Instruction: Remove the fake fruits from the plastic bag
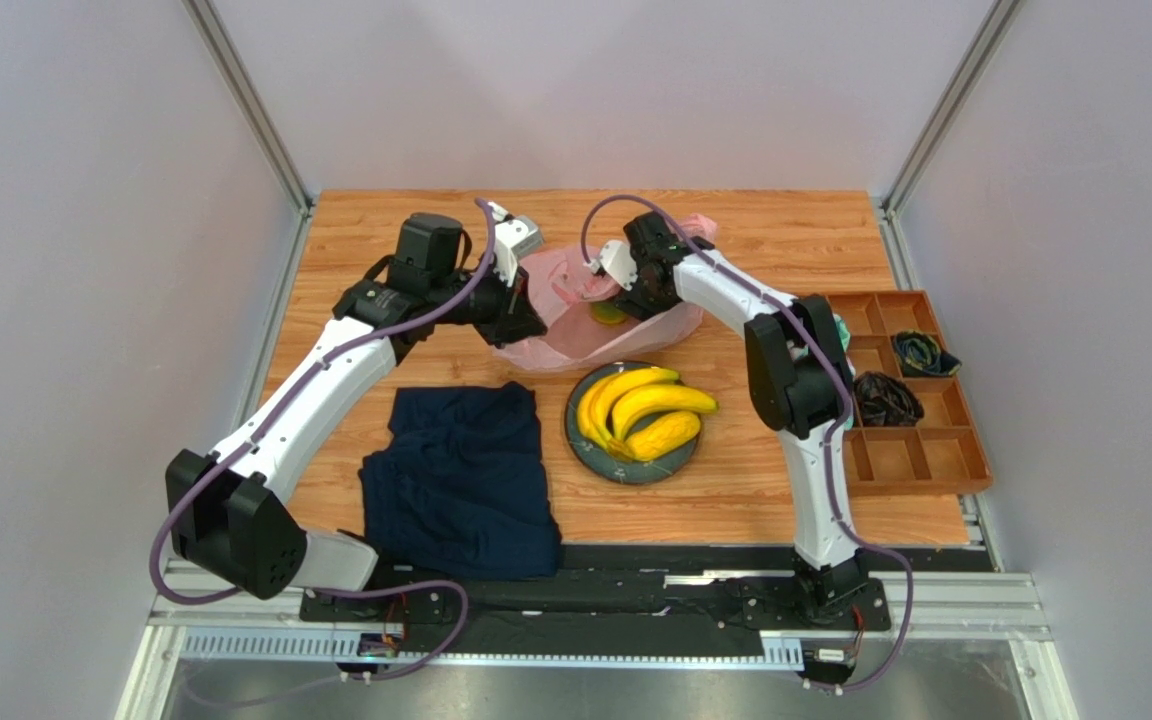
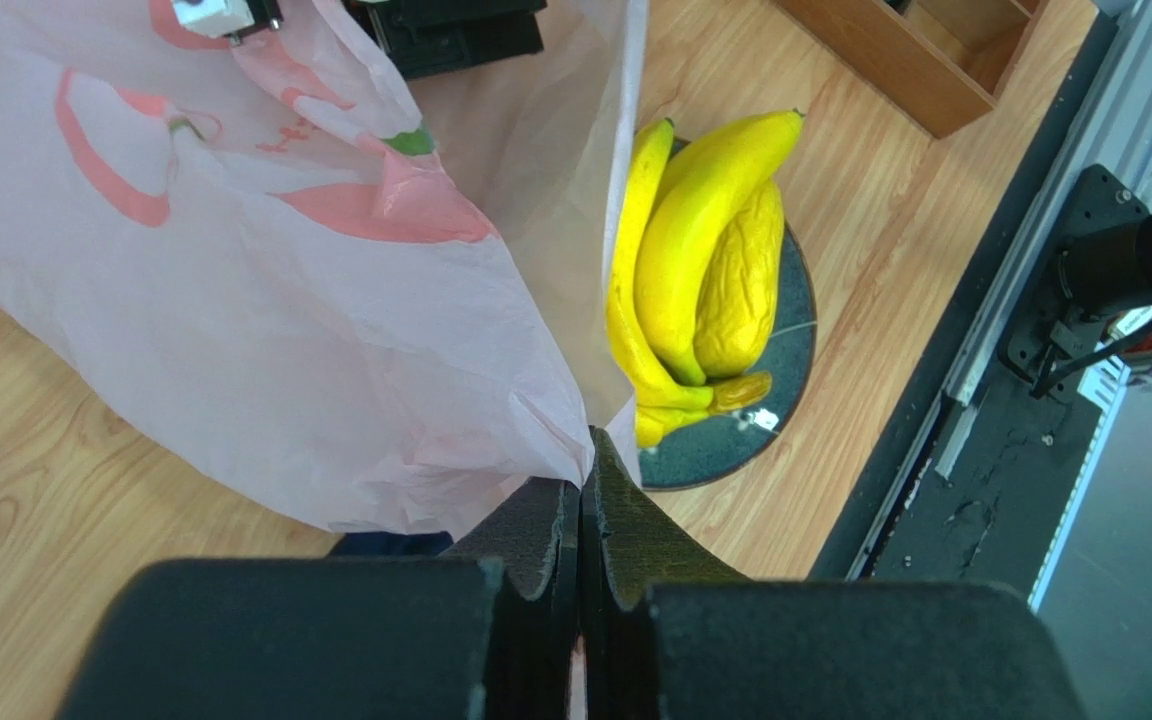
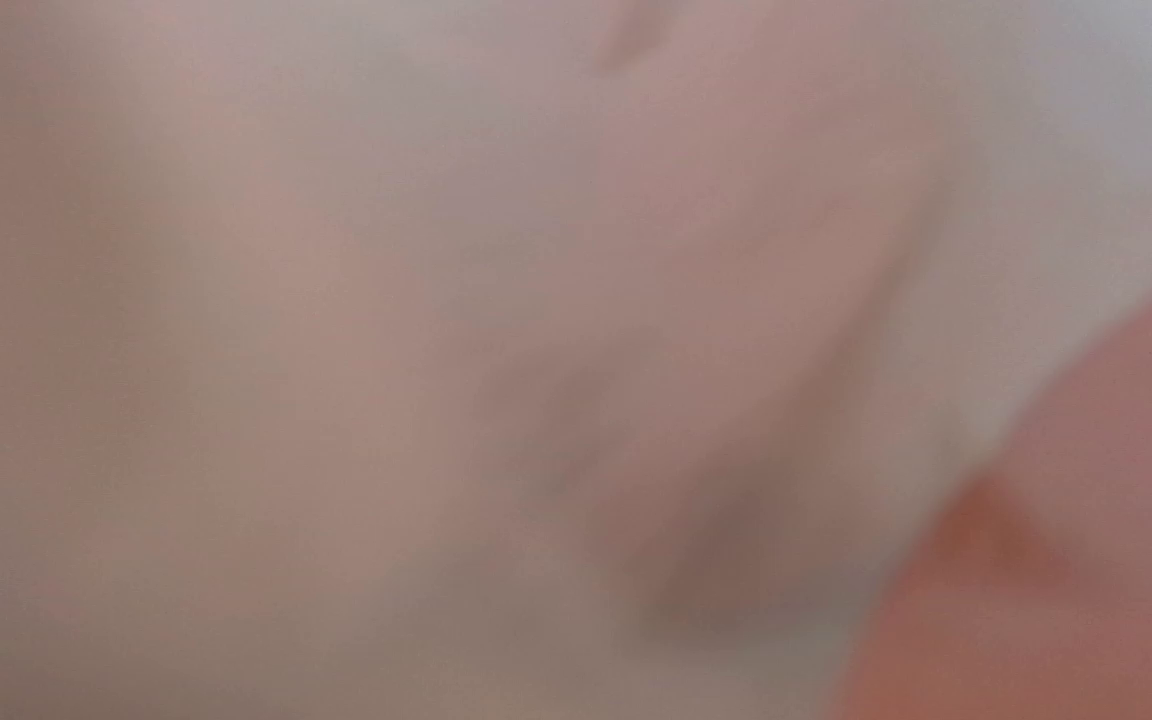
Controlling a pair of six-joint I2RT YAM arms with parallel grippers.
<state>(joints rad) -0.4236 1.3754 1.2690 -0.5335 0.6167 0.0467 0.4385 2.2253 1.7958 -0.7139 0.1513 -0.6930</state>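
The banana bunch [image 1: 630, 399] and a long yellow piece [image 1: 665, 437] lay on the grey plate [image 1: 620, 473], mid-table. Just beyond it, the pink plastic bag [image 1: 575, 342] showed a green fruit [image 1: 608, 314] inside, so I judged that the round fruits were yet to come out. The left tool [image 2: 585, 483] was clamped on the bag's edge. The right tool [image 1: 609, 282] reached inside the bag, and I could not tell whether it was open or closed.

Lab cell: grey panels [image 1: 71, 225], aluminium rails [image 1: 249, 102].
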